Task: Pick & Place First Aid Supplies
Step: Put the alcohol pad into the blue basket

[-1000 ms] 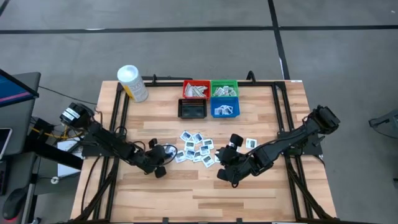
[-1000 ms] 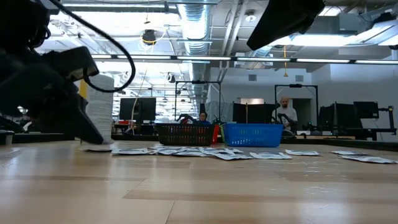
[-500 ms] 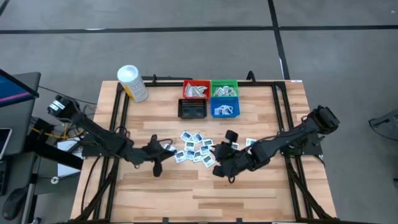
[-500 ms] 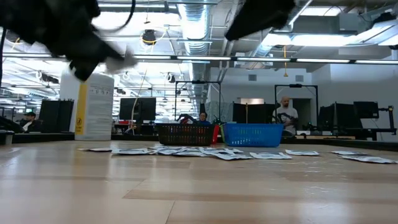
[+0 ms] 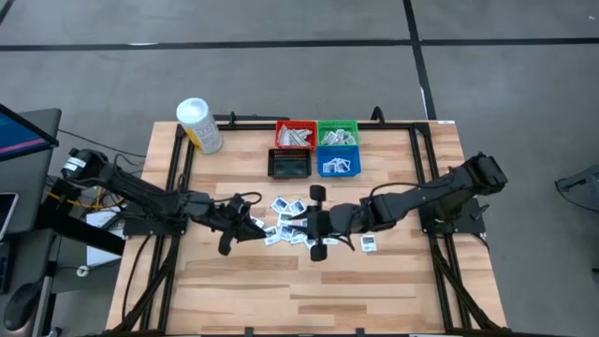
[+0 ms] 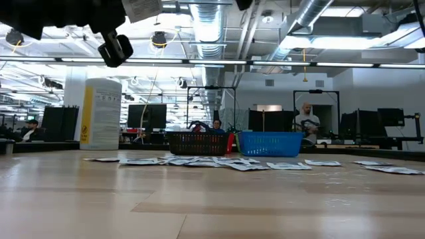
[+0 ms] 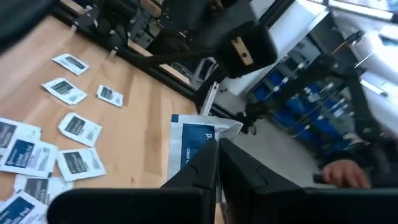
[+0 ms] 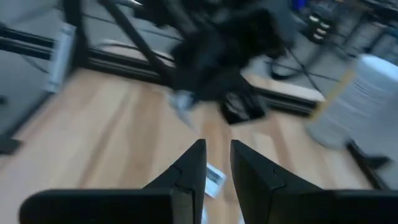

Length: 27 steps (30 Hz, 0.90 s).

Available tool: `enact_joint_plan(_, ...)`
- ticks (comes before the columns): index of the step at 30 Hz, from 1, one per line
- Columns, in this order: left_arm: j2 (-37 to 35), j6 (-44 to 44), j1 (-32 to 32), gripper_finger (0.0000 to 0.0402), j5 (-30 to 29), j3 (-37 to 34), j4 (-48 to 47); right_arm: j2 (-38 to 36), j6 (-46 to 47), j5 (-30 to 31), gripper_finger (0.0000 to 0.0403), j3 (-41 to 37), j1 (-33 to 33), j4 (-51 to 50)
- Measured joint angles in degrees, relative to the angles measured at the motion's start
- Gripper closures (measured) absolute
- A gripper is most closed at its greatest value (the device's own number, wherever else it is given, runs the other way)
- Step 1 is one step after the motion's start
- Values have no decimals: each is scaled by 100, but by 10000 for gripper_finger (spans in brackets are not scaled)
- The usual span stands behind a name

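Carrying step, I'd say: the left claw point(image 7: 214, 155) is pinched on a white-and-blue packet point(image 7: 193, 144), lifted above the table's middle, left of the packet pile point(image 5: 292, 223). It hangs edge-up. Next it goes to the right claw. Right claw point(image 8: 214, 163) is narrowly open, empty, over the pile.

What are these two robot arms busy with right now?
They are sorting first aid packets scattered mid-table into small bins at the back. The left gripper is shut on one blue-printed white packet, lifted off the table. The right gripper hovers over the pile, holding nothing visible.
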Motion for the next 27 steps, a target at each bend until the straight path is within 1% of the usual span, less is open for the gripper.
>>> enact_joint_plan(4,0,-246,137,385,57,1,259,43,-86,-712,335,0,-58,270)
enact_joint_plan(7,0,-597,265,385,57,2,418,52,-91,-971,335,0,-57,299)
enact_joint_plan(10,4,-999,376,385,54,2,419,93,-98,-983,335,0,-54,291)
enact_joint_plan(13,90,-1183,408,385,78,4,532,96,-96,-981,335,0,-101,321)
enact_joint_plan(17,346,-1199,402,385,173,13,891,96,-31,-985,335,0,-167,351)
enact_joint_plan(23,818,-1197,402,385,368,15,1686,104,244,-990,334,0,-303,466)
enact_joint_plan(27,1117,-1197,402,385,394,20,2073,128,218,-1006,325,0,-333,483)
